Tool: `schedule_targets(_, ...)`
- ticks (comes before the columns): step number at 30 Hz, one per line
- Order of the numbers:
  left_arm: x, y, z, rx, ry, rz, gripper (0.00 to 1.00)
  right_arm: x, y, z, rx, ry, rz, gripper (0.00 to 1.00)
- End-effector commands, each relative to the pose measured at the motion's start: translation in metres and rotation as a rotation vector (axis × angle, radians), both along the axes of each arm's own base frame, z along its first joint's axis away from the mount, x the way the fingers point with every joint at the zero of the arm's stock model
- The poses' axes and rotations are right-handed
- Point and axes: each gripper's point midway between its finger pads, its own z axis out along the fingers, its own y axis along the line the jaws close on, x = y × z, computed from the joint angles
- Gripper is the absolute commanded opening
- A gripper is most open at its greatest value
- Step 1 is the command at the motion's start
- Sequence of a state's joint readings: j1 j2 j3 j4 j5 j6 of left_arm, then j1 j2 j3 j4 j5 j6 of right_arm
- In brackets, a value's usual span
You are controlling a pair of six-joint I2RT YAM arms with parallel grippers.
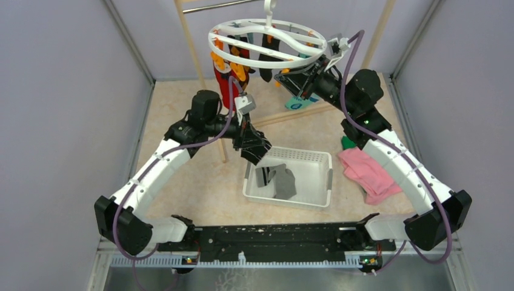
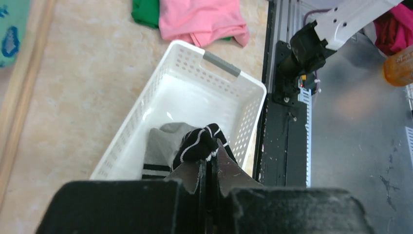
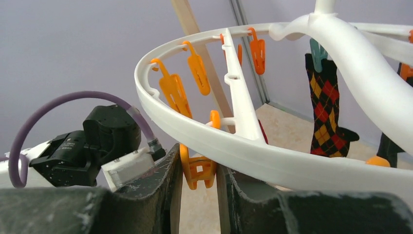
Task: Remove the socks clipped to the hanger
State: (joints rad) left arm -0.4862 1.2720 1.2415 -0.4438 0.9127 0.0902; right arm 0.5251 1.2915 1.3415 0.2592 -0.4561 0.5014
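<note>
Because the socks (image 1: 226, 91) are light, limp knit that will likely stretch before it slips, each looks best pinched just below its clip. A red one, black ones and an argyle sock (image 3: 325, 105) hang from the hanger (image 1: 267, 37). The right gripper (image 3: 198, 161) is narrowed onto an orange clip (image 3: 197, 175) under the ring, and the left gripper (image 2: 207, 161) is clamped on a black striped sock (image 2: 198, 145) over the white basket (image 2: 141, 109), which holds a grey sock (image 2: 163, 142).
</note>
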Motion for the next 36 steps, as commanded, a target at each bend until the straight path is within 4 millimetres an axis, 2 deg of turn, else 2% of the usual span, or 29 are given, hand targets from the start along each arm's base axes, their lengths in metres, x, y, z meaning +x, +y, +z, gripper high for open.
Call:
schedule_targets(1,-0.010,-0.002,-0.027,0.024,0.012,-0.069,0.00,-0.007,-0.011,0.011,0.006,-0.019,-0.029,0.26)
schedule_targets(5,-0.026,-0.007,-0.071,0.123,0.044,-0.128,0.05,-0.007,-0.016,-0.008,-0.025,0.019,-0.056,0.51)
schedule_targets(6,-0.030,-0.008,-0.082,0.153,0.041,-0.143,0.08,-0.008,-0.017,-0.012,-0.032,0.025,-0.060,0.61)
schedule_targets(8,-0.039,-0.011,-0.103,0.220,0.016,-0.188,0.16,-0.011,-0.022,-0.024,-0.051,0.041,-0.078,0.73)
schedule_targets(9,-0.040,-0.010,-0.112,0.257,-0.003,-0.200,0.26,-0.013,-0.025,-0.031,-0.063,0.051,-0.092,0.78)
schedule_targets(12,-0.036,-0.006,-0.128,0.340,-0.040,-0.192,0.89,-0.021,-0.044,-0.054,-0.095,0.077,-0.165,0.85)
schedule_targets(13,-0.034,-0.005,-0.128,0.351,-0.050,-0.187,0.98,-0.022,-0.053,-0.061,-0.108,0.081,-0.199,0.87)
schedule_targets(15,-0.032,-0.003,-0.122,0.356,-0.076,-0.184,0.99,-0.018,-0.071,-0.083,-0.135,0.113,-0.286,0.90)
schedule_targets(18,-0.026,-0.003,-0.100,0.344,-0.126,-0.158,0.99,0.003,-0.103,-0.108,-0.144,0.173,-0.409,0.92)
schedule_targets(21,-0.021,0.000,-0.087,0.351,-0.151,-0.120,0.99,0.035,-0.135,-0.114,-0.150,0.146,-0.555,0.92)
schedule_targets(24,-0.026,0.004,-0.080,0.350,-0.165,-0.132,0.99,0.070,-0.149,-0.118,-0.200,0.090,-0.621,0.95)
schedule_targets(27,-0.031,0.006,-0.074,0.346,-0.170,-0.144,0.99,0.109,-0.148,-0.123,-0.239,0.002,-0.589,0.94)
schedule_targets(32,-0.036,0.008,-0.066,0.339,-0.177,-0.168,0.99,0.155,-0.130,-0.116,-0.256,-0.167,-0.491,0.91)
schedule_targets(36,-0.039,0.009,-0.058,0.327,-0.182,-0.172,0.99,0.188,-0.120,-0.130,-0.299,-0.158,-0.458,0.81)
